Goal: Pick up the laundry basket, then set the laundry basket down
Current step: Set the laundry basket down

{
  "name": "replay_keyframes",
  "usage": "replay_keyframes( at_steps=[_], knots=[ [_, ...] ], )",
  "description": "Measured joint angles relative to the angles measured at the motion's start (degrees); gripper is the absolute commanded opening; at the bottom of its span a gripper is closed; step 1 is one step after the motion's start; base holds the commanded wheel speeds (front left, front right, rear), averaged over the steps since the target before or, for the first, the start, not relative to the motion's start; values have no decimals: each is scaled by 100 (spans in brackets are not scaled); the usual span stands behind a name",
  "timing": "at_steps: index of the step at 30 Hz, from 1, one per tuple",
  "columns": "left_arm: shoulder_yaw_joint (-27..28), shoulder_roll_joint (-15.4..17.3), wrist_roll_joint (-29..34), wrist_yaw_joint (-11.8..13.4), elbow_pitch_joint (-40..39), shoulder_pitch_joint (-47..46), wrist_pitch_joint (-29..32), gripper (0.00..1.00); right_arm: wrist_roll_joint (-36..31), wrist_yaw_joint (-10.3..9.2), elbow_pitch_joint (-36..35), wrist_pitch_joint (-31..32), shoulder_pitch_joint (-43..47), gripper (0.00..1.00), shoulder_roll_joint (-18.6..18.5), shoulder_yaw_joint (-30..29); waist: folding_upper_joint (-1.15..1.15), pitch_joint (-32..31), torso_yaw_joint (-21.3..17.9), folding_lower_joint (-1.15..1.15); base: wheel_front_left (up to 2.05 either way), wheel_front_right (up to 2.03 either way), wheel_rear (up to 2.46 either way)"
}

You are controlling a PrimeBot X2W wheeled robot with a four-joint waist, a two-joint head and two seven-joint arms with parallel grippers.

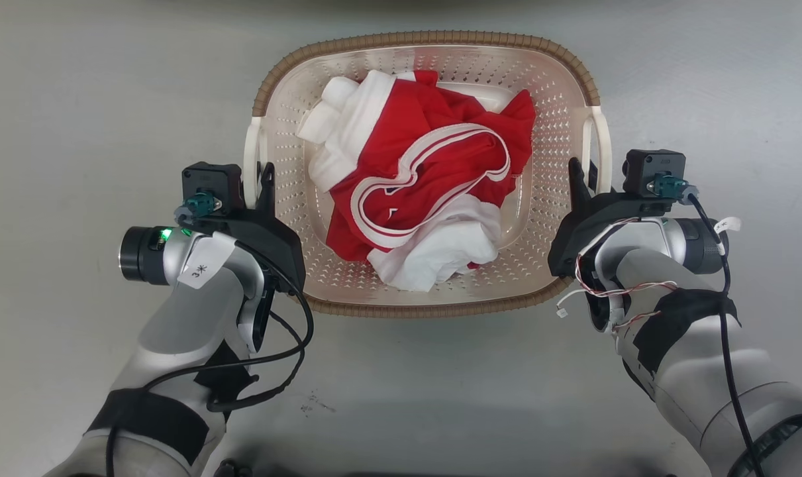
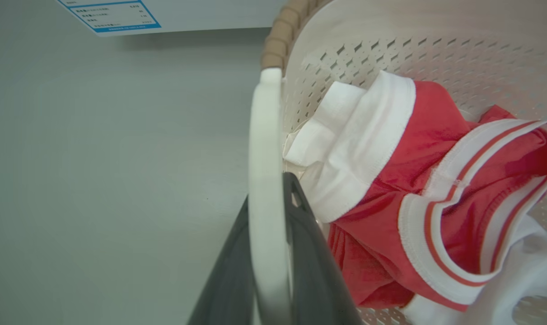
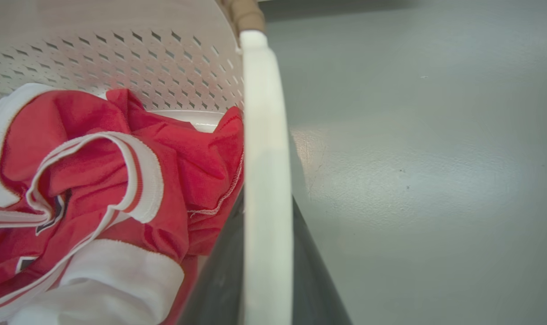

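As left claw [image 1: 259, 179] and right claw [image 1: 583, 173] grip, clothes [image 1: 427, 179] fill the basket [image 1: 440, 38].

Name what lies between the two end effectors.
The basket, holding red-and-white clothes, spans it in the head view; left end effector and right end effector clamp its two sides.

Soft, even overhead light, with pale glare on the grey floor [image 3: 390, 180]. In both wrist views the laundry basket [image 2: 390, 45] handle [image 2: 265, 180] blurs near the lens.
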Motion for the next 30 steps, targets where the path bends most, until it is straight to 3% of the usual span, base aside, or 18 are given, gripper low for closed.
replay_keyframes(
  at_steps=[5, 6, 7, 8, 9, 30],
  knots=[
    [10, 10, 43, 0, 25, -49, -27, 0, -62, 1, -18, -44, -6, 0, 2, -64, -1, 46, -5, 0, 0, 0, 0],
    [15, 10, 43, 1, 37, -66, -27, 0, -80, 1, -21, -44, -8, 34, 3, -78, -1, 51, -5, 0, 0, 0, 0],
    [15, 10, 43, 1, 37, -66, -27, 16, -80, 1, -21, -44, -8, 59, 3, -78, -1, 51, -5, 0, 0, 0, 0],
    [22, 10, 43, 1, 45, -80, -29, 45, -85, 0, -21, -42, -9, 100, 5, -96, -1, 53, -6, 0, 0, 0, 0],
    [26, 8, 43, 3, 59, -90, -27, 98, -88, 0, -21, -42, -13, 100, 7, -115, -1, 53, -6, 0, 0, 0, 0],
    [234, 116, 43, 52, 146, 149, -29, 100, -236, 0, -8, -43, 21, 100, 0, -444, -1, -648, -46, 0, 0, 0, 0]
  ],
)
